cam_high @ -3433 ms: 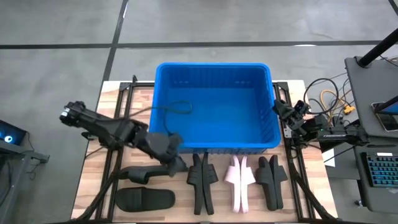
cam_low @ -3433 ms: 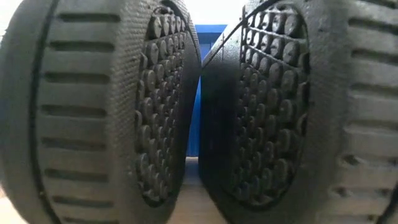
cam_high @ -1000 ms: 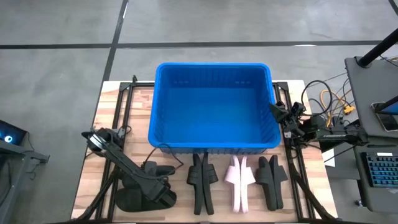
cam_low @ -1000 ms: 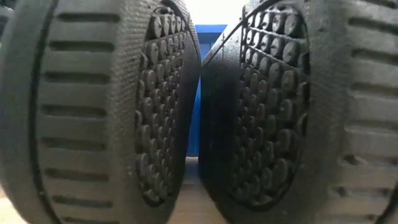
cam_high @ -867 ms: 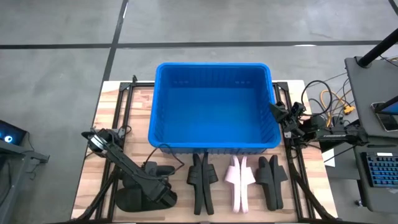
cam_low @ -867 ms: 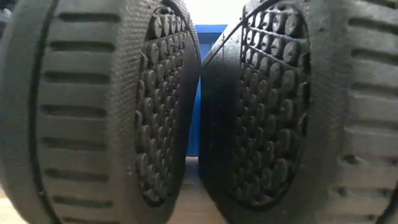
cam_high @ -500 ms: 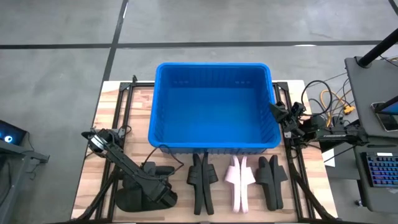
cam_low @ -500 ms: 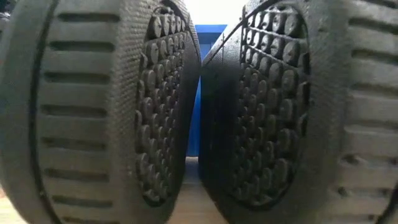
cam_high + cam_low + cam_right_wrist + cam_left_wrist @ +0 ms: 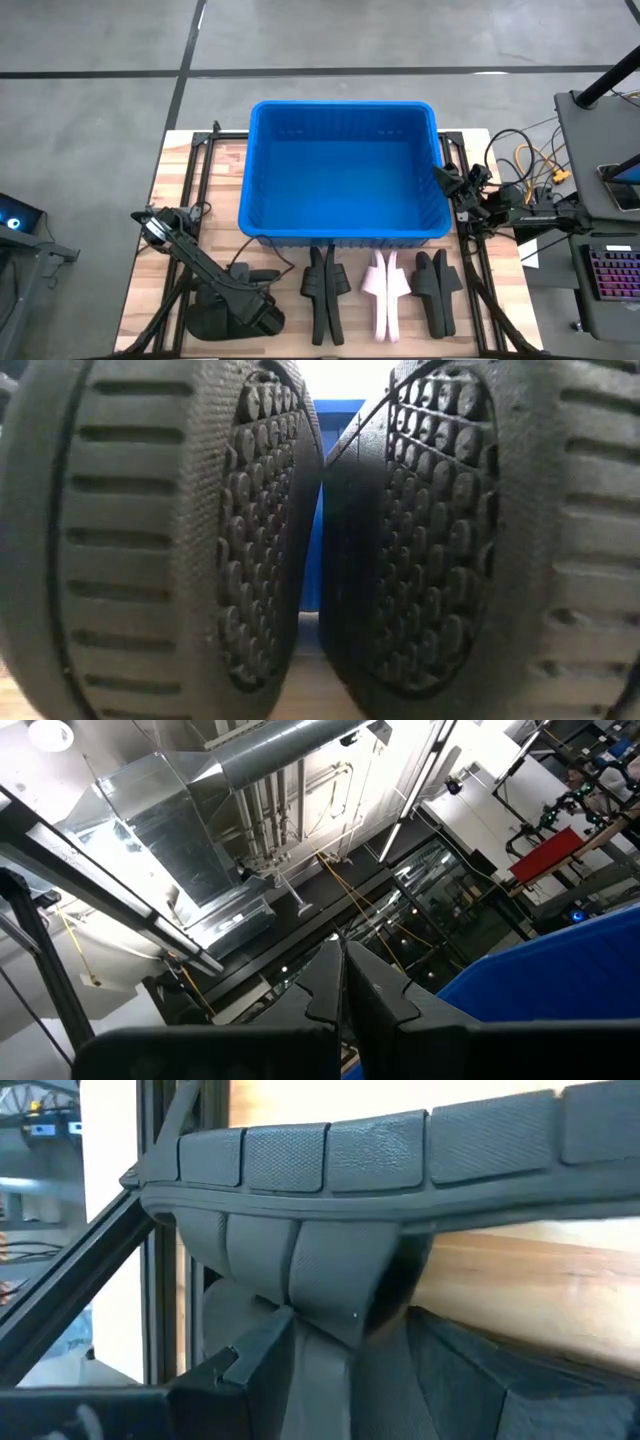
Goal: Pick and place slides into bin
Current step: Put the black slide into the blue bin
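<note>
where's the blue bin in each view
High view: the blue bin fills the table's middle, behind the row of slides.
Low view: only a thin blue strip shows in the gap between two black soles.
Left wrist view: not in it.
Right wrist view: a blue piece of it shows beside that arm's shut pincer.
Shared landmark: the black slides in front of the bin, which fill the low view.
</note>
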Robot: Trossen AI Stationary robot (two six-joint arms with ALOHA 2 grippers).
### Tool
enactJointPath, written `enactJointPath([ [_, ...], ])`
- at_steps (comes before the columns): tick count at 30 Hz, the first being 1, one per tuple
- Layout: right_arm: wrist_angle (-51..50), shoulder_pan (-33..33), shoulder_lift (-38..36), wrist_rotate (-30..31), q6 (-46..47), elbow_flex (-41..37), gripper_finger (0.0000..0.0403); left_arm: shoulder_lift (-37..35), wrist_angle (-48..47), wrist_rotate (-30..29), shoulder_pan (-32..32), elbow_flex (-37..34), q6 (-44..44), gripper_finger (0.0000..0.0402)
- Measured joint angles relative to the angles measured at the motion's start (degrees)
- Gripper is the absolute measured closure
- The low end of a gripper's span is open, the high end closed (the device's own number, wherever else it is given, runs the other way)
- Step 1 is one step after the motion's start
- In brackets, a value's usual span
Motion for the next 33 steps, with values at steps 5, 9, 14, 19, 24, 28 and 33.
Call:
enactJointPath([
  [5, 0.0, 0.0, 0.0, 0.0, 0.0, 0.0, 0.0394, 0.1, 0.1, 0.5, 0.0, -3.1, -0.1, 0.0226],
  [9, 0.0, 0.0, 0.0, 0.0, 0.0, 0.0, 0.0394, 0.1, -0.2, 0.7, 0.0, -4.7, 0.0, 0.0233],
  [14, 0.0, 0.0, 0.0, 0.0, 0.0, 0.0, 0.0394, 0.1, -0.3, 0.5, 0.0, -5.0, 0.5, 0.0288],
  [19, 0.0, 0.0, 0.0, 0.0, 0.0, 0.0, 0.0394, 0.0, -0.9, -3.2, 0.0, -4.8, 1.6, 0.0369],
  [24, 0.0, 0.0, 0.0, 0.0, 0.0, 0.0, 0.0394, -0.8, -1.2, -10.9, 0.4, -4.7, 1.9, 0.0394],
  [28, 0.0, 0.0, 0.0, 0.0, 0.0, 0.0, 0.0394, -0.9, -0.9, -13.0, 0.5, -4.5, 1.9, 0.0398],
  [33, 0.0, 0.0, 0.0, 0.0, 0.0, 0.0, 0.0394, -1.1, -0.4, -16.8, 0.6, -3.3, 2.1, 0.0399],
])
